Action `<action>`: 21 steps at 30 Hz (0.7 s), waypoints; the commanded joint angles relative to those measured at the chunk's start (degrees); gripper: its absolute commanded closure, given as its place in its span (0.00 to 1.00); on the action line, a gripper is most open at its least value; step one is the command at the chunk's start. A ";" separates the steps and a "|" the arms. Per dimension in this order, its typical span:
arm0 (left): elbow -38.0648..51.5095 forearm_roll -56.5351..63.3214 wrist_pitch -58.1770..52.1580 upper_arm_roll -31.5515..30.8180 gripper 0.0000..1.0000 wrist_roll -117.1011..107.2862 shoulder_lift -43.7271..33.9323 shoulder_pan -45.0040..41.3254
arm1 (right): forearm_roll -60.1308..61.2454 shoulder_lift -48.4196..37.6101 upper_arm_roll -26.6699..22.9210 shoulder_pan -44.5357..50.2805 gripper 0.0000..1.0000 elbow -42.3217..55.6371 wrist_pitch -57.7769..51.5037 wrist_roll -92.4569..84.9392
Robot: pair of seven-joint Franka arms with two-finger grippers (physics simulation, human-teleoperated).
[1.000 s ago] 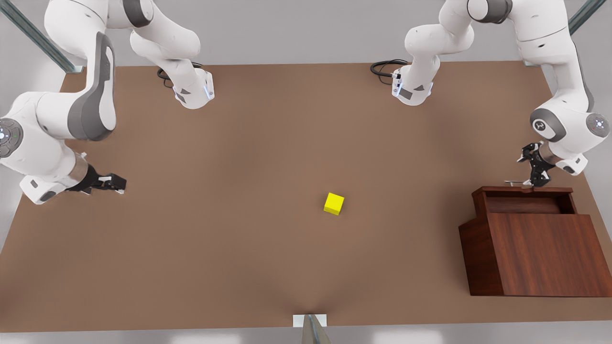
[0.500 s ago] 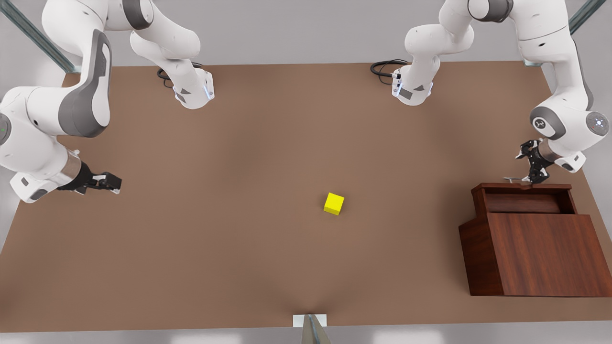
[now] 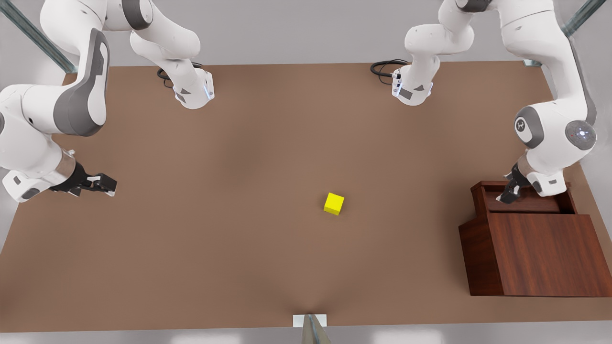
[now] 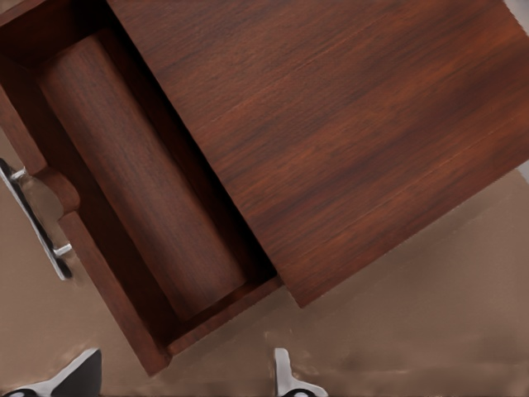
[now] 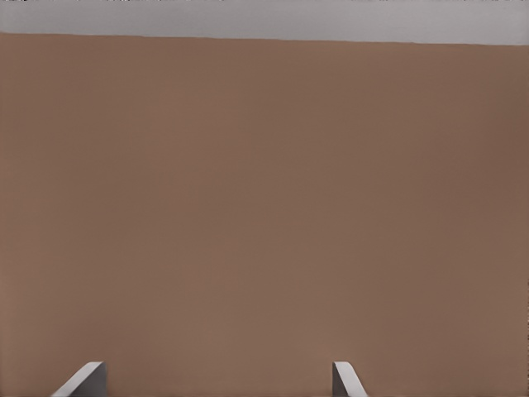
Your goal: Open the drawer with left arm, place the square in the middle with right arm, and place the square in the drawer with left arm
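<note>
The yellow square (image 3: 333,203) rests on the brown tabletop near its middle, with nothing touching it. At the front view's right stands the slanted wooden box (image 3: 540,253) with its drawer (image 3: 523,203) pulled out. My left gripper (image 3: 507,193) hovers over the drawer's near-left corner, open and holding nothing. Its wrist view looks down on the drawer's bare inside (image 4: 140,182), the silver bar handle (image 4: 37,219) and the box lid (image 4: 331,124), with the left gripper (image 4: 182,385) at the frame's edge. My right gripper (image 3: 103,184) waits open at the front view's far left, and in its own wrist view that gripper (image 5: 215,385) faces bare table.
Both arm bases (image 3: 193,91) (image 3: 411,88) stand at the table's far edge with black cables beside them. A small metal mount (image 3: 311,325) sits at the near edge. Open tabletop (image 3: 215,215) lies between the square and the right gripper.
The left gripper has left the drawer handle and swung from behind the drawer to above it. The right gripper has drifted slightly toward the front view's left. The square has stayed put.
</note>
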 commanded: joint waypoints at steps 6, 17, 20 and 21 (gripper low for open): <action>12.18 4.41 -5.75 -7.29 0.00 0.41 6.89 -9.53 | 0.09 -0.01 0.00 0.09 0.00 0.18 0.09 0.00; 26.68 0.28 -1.29 -9.05 0.00 23.44 28.25 -28.44 | 0.26 0.08 0.00 0.00 0.00 0.53 2.90 0.09; 24.67 0.19 1.28 -8.52 0.00 23.44 28.08 -28.35 | 0.26 0.08 0.00 0.00 0.00 0.53 3.16 0.09; 22.65 0.10 2.42 -8.43 0.00 23.44 27.64 -28.09 | 0.26 0.08 0.00 0.00 0.00 0.53 3.16 0.09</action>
